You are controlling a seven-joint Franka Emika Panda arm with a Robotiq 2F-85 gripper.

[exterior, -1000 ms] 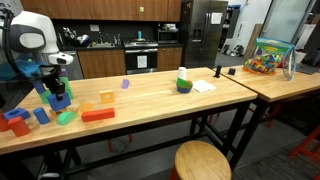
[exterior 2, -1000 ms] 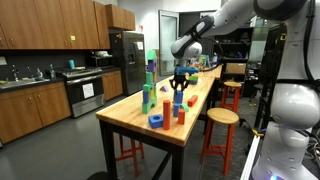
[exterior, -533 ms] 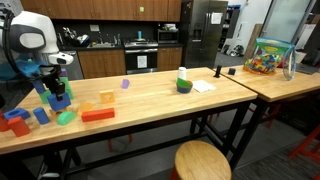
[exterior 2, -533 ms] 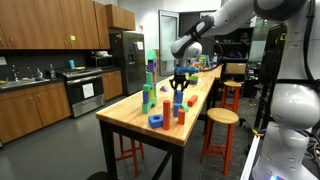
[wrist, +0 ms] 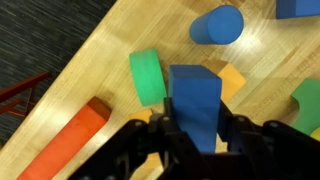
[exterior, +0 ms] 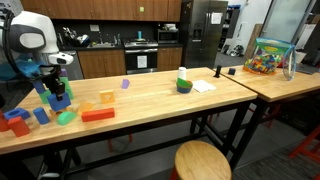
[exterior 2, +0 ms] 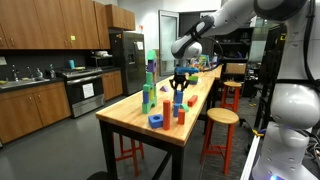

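Note:
My gripper (wrist: 196,130) is shut on an upright blue block (wrist: 195,100), which it holds just above the wooden table (wrist: 120,40). Directly below and beside it lie a green half-round block (wrist: 147,76), an orange block (wrist: 233,79) and a long red-orange block (wrist: 70,145). A blue cylinder (wrist: 217,25) lies farther off. In both exterior views the gripper (exterior: 55,90) (exterior 2: 179,86) hangs over the block cluster with the blue block (exterior: 61,101) (exterior 2: 179,98) in it.
Loose blocks surround it: a long red block (exterior: 97,114), an orange cube (exterior: 106,97), a purple block (exterior: 125,84) and red and blue blocks (exterior: 18,124). A tall green and blue stack (exterior 2: 151,75) stands nearby. A green bowl (exterior: 184,85), white paper (exterior: 203,87) and a toy bin (exterior: 268,56) lie farther along.

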